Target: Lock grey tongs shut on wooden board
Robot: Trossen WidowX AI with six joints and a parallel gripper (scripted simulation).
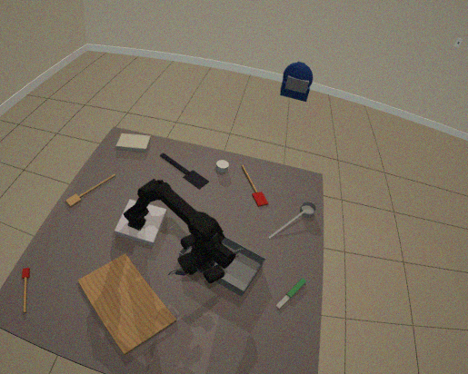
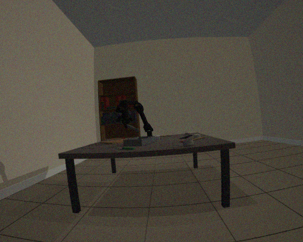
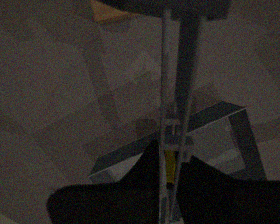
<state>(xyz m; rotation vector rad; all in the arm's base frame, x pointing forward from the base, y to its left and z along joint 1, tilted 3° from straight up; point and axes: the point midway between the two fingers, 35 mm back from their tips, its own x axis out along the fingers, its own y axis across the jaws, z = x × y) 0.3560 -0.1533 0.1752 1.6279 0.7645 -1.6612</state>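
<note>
The grey tongs (image 3: 163, 75) (image 2: 132, 127) are between the fingers of my gripper (image 3: 160, 144) (image 2: 125, 122) (image 1: 201, 270), which is shut on them. In the wrist view their two arms run nearly parallel and close together, with a yellow part near the fingers. In the exterior view they hang tilted, clear above the roasting tin (image 1: 253, 278) (image 2: 132, 142) (image 3: 207, 117), the visible part sloping down to the right. Whether the lock has caught cannot be told. The wooden board (image 1: 126, 306) (image 2: 117, 141) (image 3: 110, 16) lies flat, with nothing on it.
A green-handled knife (image 1: 296, 288) lies right of the tin, a ladle (image 1: 287, 224) behind it. A black spatula (image 1: 184, 171), a white cup (image 1: 223, 166) and a red spatula (image 1: 260, 198) lie farther back. Another red spatula (image 1: 25, 288) lies left of the board. The arm stands by a white block (image 1: 154, 224).
</note>
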